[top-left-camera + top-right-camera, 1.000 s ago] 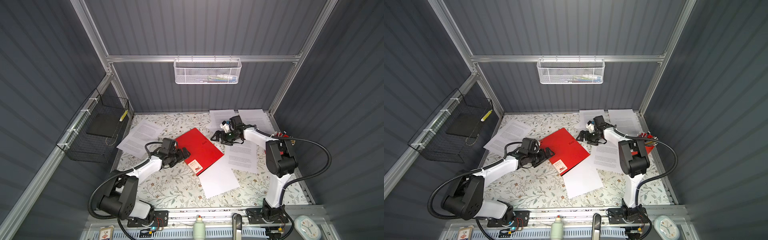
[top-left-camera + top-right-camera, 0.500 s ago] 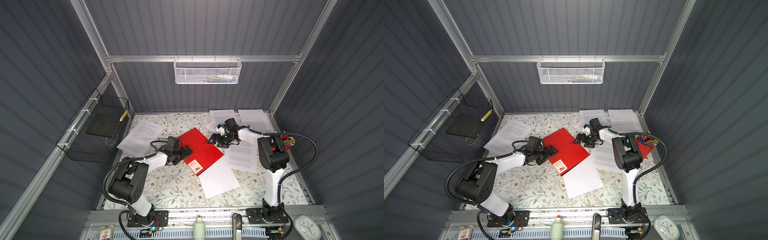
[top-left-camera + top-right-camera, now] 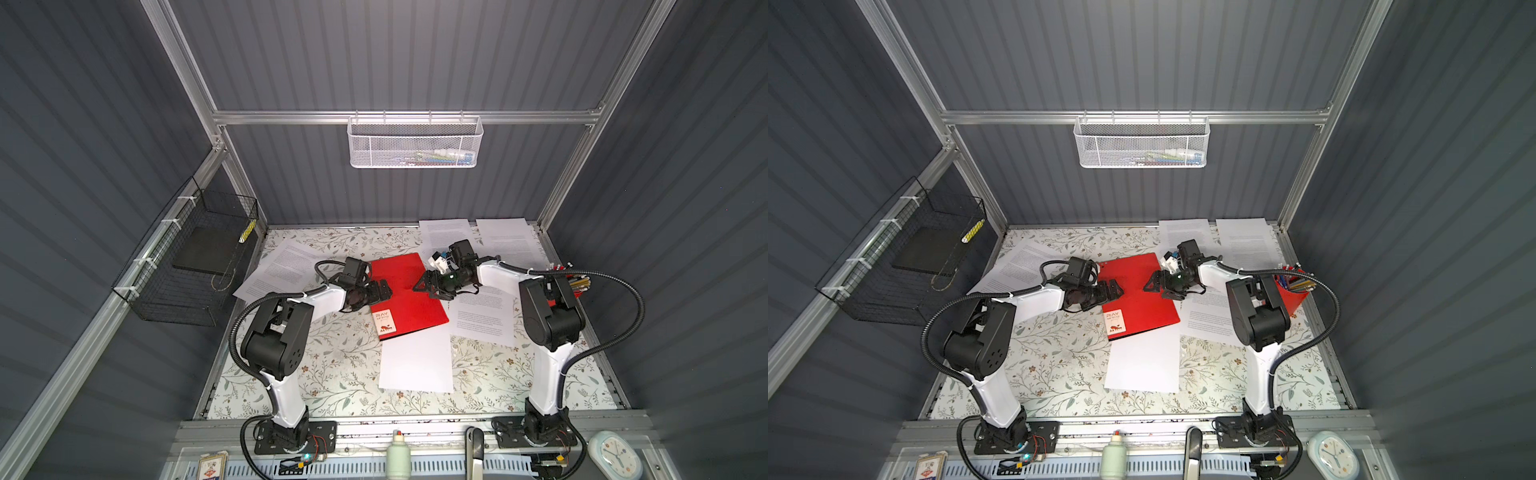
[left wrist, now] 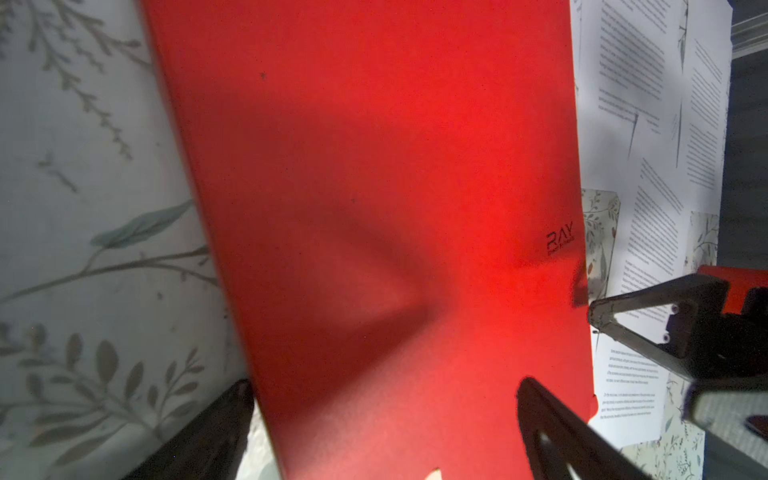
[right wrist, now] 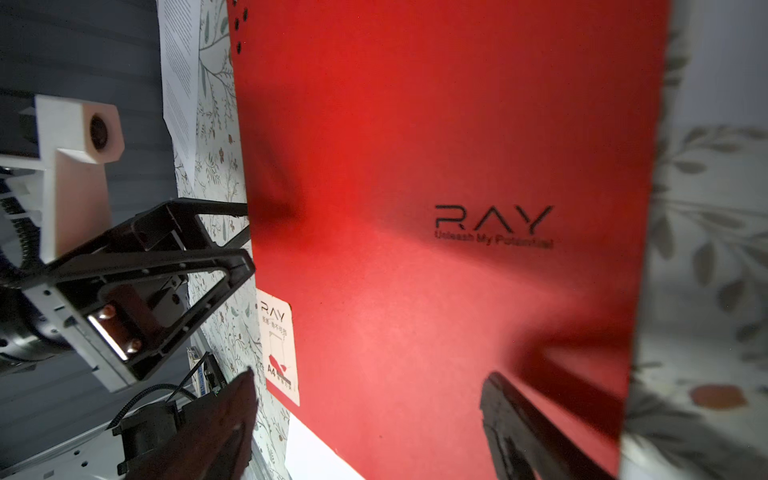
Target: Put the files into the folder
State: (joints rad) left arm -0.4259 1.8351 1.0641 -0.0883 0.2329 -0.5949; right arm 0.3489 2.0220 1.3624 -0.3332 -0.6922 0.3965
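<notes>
1. Folder: closed, red side up, lying flat on the bench near its middle and turned at an angle. The white corner label sits at the front corner
2. Files: all outside the folder, loose on the bench. One printed sheet lies just right of the folder under the right forearm, two lie at the back right, and one at the left. A blank-faced sheet lies in front with its back edge tucked under the folder
3. Left arm: base at the front left, elbow folded high, forearm sloping down and inward. The left gripper sits low at the folder's left edge, pointing right
4. Left fingers: released and spread wide. The left wrist view shows the left gripper with one finger over the floral bench and the other over the red cover. Nothing is grasped
5. Right arm: base at the front right, elbow raised beside the red pen cup, forearm reaching inward. The right gripper sits low over the folder's right half, pointing left and facing the left one
6. Right fingers: released and set apart. In the right wrist view the right gripper spans the cover below the "RAY" lettering. Nothing is grasped, and contact with the cover cannot be confirmed
7. Both top views show bare red cover between the two grippers
</notes>
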